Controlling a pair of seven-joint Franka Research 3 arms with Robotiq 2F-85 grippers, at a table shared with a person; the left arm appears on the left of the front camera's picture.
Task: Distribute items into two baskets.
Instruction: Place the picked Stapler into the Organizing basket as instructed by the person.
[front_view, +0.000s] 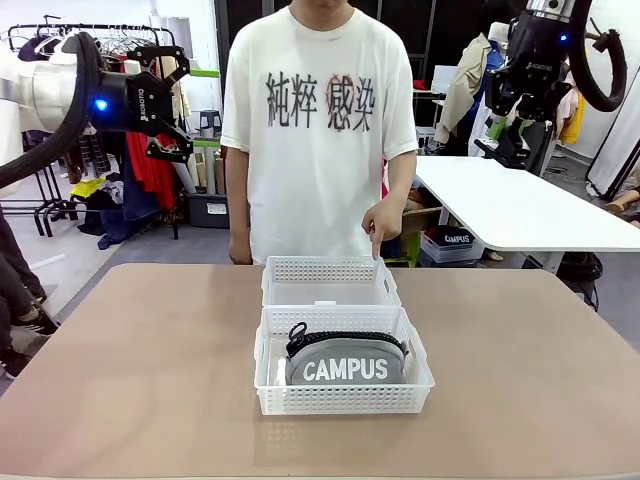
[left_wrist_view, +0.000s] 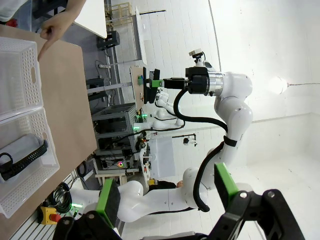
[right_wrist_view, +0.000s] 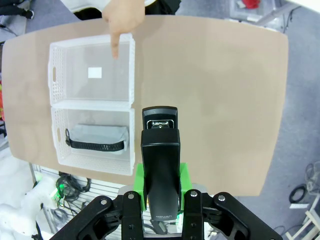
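Two white lattice baskets stand end to end at the table's middle. The near basket (front_view: 345, 398) (right_wrist_view: 95, 162) holds the grey "CAMPUS" pouch (front_view: 345, 364) (right_wrist_view: 97, 137). The far basket (front_view: 330, 264) (right_wrist_view: 54, 75) has nothing in it, and a person's hand (front_view: 380, 225) (right_wrist_view: 117, 27) points a finger down at it. My right gripper (front_view: 512, 138) (right_wrist_view: 160, 185) hangs high above the table's right side, shut on the black stapler (right_wrist_view: 160, 150). Up at the far left my left gripper (front_view: 170, 100) (left_wrist_view: 167, 192) stands open with nothing between its fingers, well away from the baskets.
The person stands at the table's far edge behind the baskets. Bare brown tabletop (front_view: 130, 370) lies on both sides of the baskets. A white table (front_view: 520, 205) and clothes racks stand beyond the far edge.
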